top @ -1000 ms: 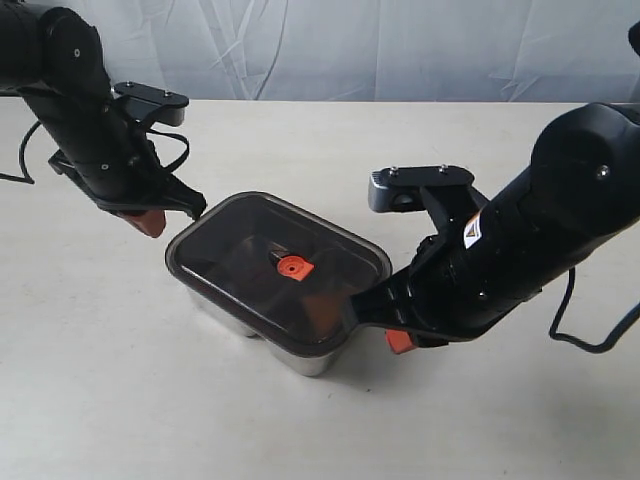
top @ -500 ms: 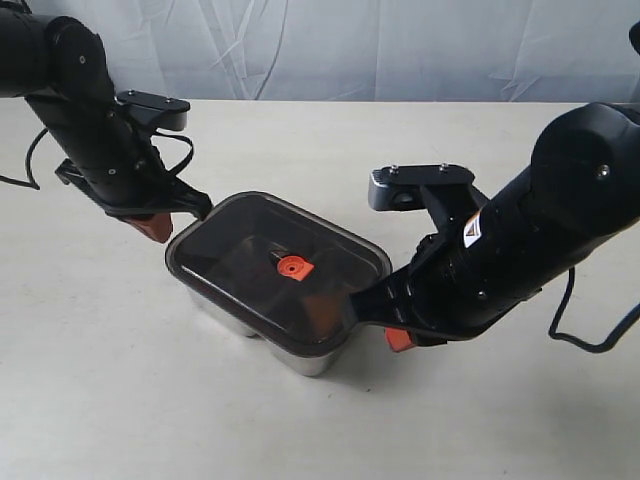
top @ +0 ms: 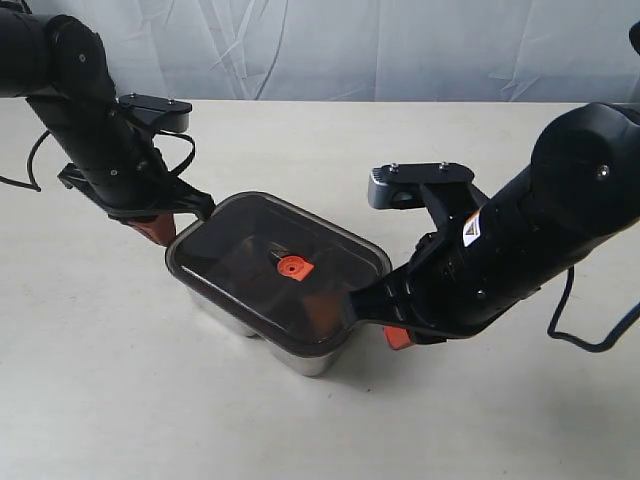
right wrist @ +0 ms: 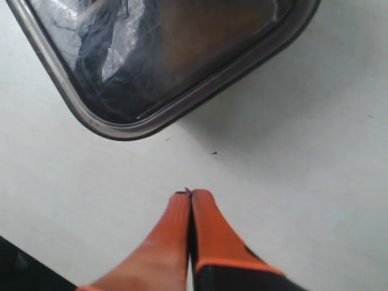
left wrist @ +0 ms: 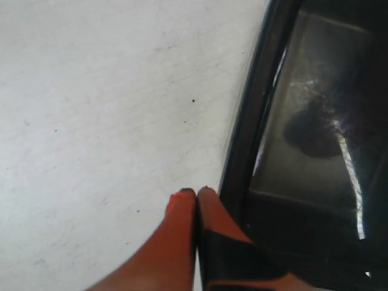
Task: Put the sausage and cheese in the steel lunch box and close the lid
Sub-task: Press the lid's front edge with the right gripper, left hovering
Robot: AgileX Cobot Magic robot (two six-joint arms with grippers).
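Sitting closed on the steel lunch box point(top: 305, 358), the lid point(top: 240, 240) covers the whole opening, with its orange valve point(top: 292, 267) at centre. The box stands near the middle of the table point(top: 120, 380).

The left gripper point(top: 155, 229) is pinched fully together with nothing in it. In the left wrist view its orange fingers point(left wrist: 179, 224) press flat against each other. In the exterior view it sits at about ten o'clock of the box, tips at about the lid's height and just beside the lid's dark rim. Whether they touch the rim cannot be told.

The right gripper point(top: 398, 339) is likewise clenched and empty, and in the right wrist view its fingers point(right wrist: 170, 236) meet along their length. It lies at about four o'clock of the box, tips well above the table and a little apart from the lid's rounded corner, with bare table between.

Through the tinted lid only dim shapes show, so the sausage and the cheese cannot be made out for certain.
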